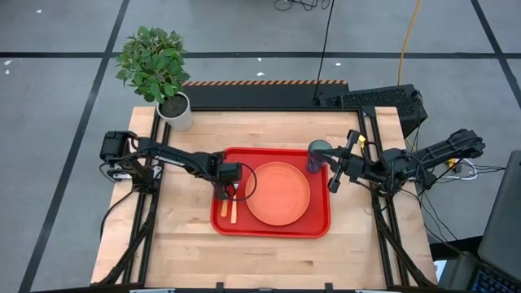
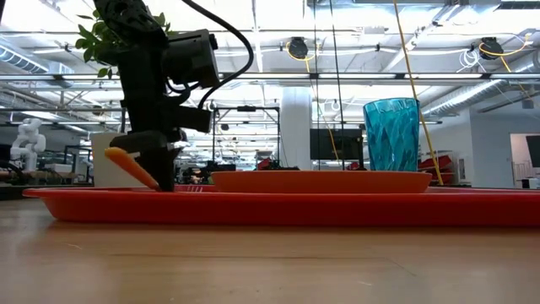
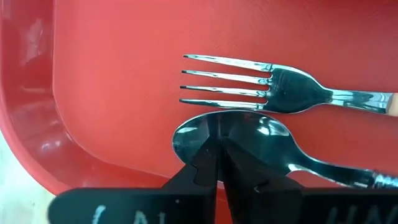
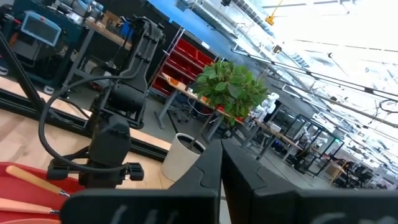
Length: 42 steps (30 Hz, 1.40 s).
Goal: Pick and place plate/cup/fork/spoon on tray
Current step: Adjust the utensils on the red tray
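Two matte-black jointed arms trail looping black cables, each ending in a blocky, dark two-fingered claw.

The left arm reached in from the left edge of the counter, its wrist bent downward and its pincer (image 1: 228,192) pointing straight down — fingers (image 3: 202,163) nearly together, only a thin slit between them. The right arm was drawn back at the right side, raised off the counter, its pincer (image 1: 333,181) with fingers (image 4: 211,168) pressed together — holding nothing.
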Tool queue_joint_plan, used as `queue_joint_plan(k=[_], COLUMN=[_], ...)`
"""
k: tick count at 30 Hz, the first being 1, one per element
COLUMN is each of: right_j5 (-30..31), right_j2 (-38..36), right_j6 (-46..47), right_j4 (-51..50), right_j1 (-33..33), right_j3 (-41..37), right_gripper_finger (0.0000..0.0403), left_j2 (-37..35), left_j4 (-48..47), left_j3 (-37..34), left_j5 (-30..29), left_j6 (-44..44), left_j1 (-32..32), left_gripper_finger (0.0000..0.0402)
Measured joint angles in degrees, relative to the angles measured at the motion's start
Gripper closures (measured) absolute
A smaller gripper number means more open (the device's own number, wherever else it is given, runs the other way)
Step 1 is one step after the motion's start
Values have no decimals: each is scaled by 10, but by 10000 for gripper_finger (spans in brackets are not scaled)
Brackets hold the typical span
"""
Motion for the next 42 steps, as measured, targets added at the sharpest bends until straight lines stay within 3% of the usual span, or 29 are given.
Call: queue_joint_plan(k=[9,42], right_j5=[0,0], right_j2=[0,0], right_j6=[0,2], right_j4=[0,0], right_j1=[0,0], right_j3=[0,0], right_gripper_finger=[403,403], left_j2=[-1,0], left_j4=[-16,1], left_j3=[0,0], left_j5=[1,3], left_j6=[-13,0], left_j1=[-1,-1], left_gripper_finger=[356,355])
